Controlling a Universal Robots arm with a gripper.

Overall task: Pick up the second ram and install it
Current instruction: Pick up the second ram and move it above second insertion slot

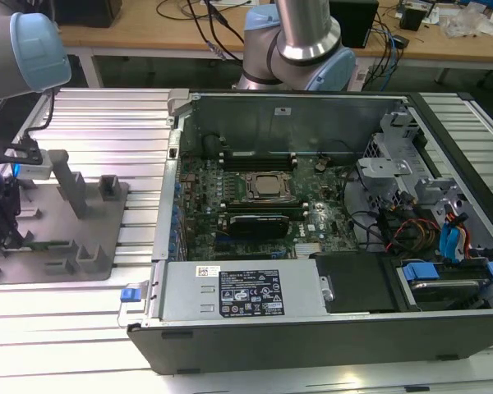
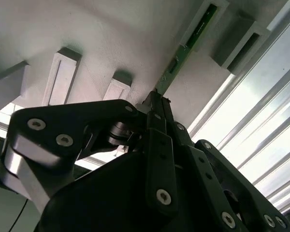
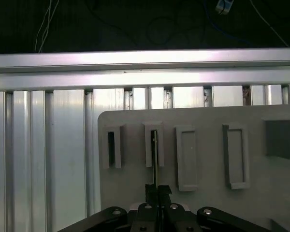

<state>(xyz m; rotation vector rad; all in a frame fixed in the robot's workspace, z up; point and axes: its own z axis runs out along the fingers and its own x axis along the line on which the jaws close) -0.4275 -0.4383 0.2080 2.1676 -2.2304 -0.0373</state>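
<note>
The second ram (image 2: 186, 48) is being clamped end-on by the gripper (image 2: 155, 99), its long axis running straight ahead into a slot of the fixture plate (image 2: 111, 38).

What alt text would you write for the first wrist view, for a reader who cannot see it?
The gripper is shut on the second ram, seen edge-on as a thin strip standing in one slot of a grey holder plate. The plate lies on a ribbed aluminium table.
</note>
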